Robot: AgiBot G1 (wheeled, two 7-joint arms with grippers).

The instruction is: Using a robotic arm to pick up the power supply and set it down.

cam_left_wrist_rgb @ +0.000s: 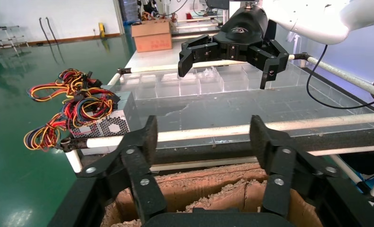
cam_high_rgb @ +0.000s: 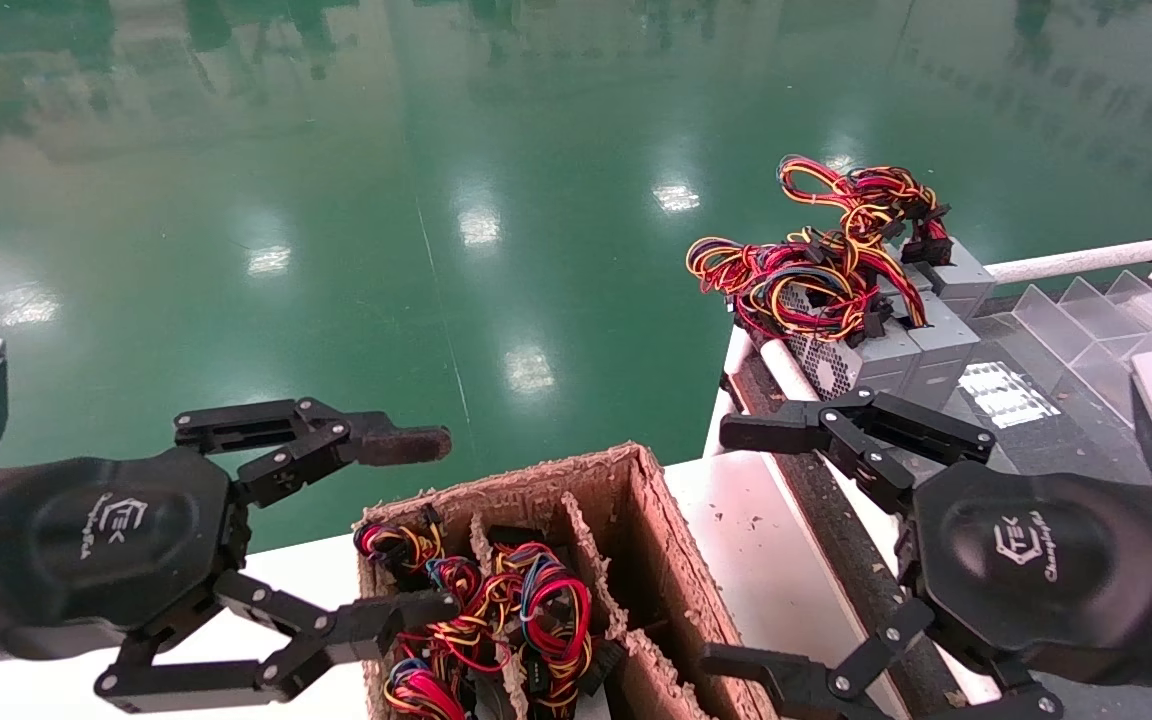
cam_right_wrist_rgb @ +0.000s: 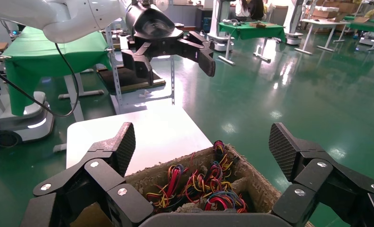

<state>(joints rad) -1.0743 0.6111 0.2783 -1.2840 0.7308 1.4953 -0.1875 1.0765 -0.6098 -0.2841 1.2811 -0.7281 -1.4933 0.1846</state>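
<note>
A torn cardboard box (cam_high_rgb: 636,500) with dividers stands on a white table (cam_high_rgb: 776,570). Several compact bundles of red, yellow and blue wires fill its left compartments. One power supply (cam_high_rgb: 554,600) shows only its upright wire bundle (cam_right_wrist_rgb: 209,187); its grey body is hidden in the box. My right gripper (cam_high_rgb: 736,545) hovers open to the right of the box, level with its rim, with nothing between its fingers (cam_right_wrist_rgb: 122,144). My left gripper (cam_high_rgb: 426,525) is open over the box's left corner. Its far fingertip (cam_high_rgb: 406,445) has a brownish pad.
Grey power supplies with sprawling red-yellow wire loops (cam_high_rgb: 876,345) (cam_left_wrist_rgb: 104,124) sit at the far end of a black-edged bench on the right. Clear plastic dividers (cam_high_rgb: 1086,320) and a white pipe rail (cam_high_rgb: 1066,262) lie to the right of them. Green floor lies beyond the table edge.
</note>
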